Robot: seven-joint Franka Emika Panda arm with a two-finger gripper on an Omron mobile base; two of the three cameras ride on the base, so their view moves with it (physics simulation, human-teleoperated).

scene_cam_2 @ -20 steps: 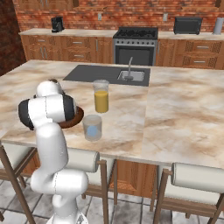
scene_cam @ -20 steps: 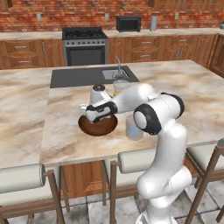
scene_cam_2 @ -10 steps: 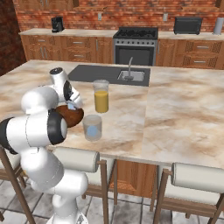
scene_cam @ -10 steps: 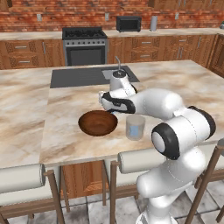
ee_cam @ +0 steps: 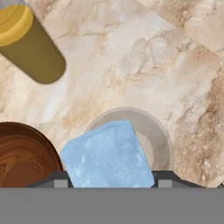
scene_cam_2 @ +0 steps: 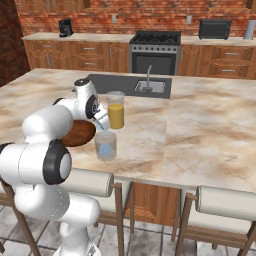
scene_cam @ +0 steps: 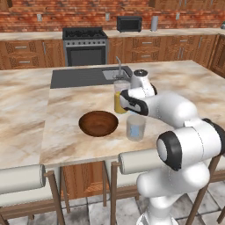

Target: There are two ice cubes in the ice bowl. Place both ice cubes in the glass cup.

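From the hand camera I see an ice cube (ee_cam: 107, 155) sitting right between the finger tips of my hand (ee_cam: 107, 180), so the hand is closed on it, fingers only as far apart as the cube is wide. The cube covers the near left part of the cup (ee_cam: 151, 135), which lies directly beneath it; I'm looking down through the cup's round rim onto the marble tabletop (ee_cam: 144, 57).

In the left base view the hand (scene_cam: 126, 100) hangs just above the cup (scene_cam: 135, 127), and the cup has a pale blue tint low inside (whether that is the other cube I cannot tell). The right base view shows the same: the hand (scene_cam_2: 102, 122) over the cup (scene_cam_2: 105, 146), with the blue showing through the glass.

The bowl (scene_cam: 98, 123) stands just to the left of the cup on the tabletop, near but not touching, and its dark wooden inside looks bare. The taller glass of orange drink (scene_cam: 119, 94) stands behind the cup, partly hidden by the hand.
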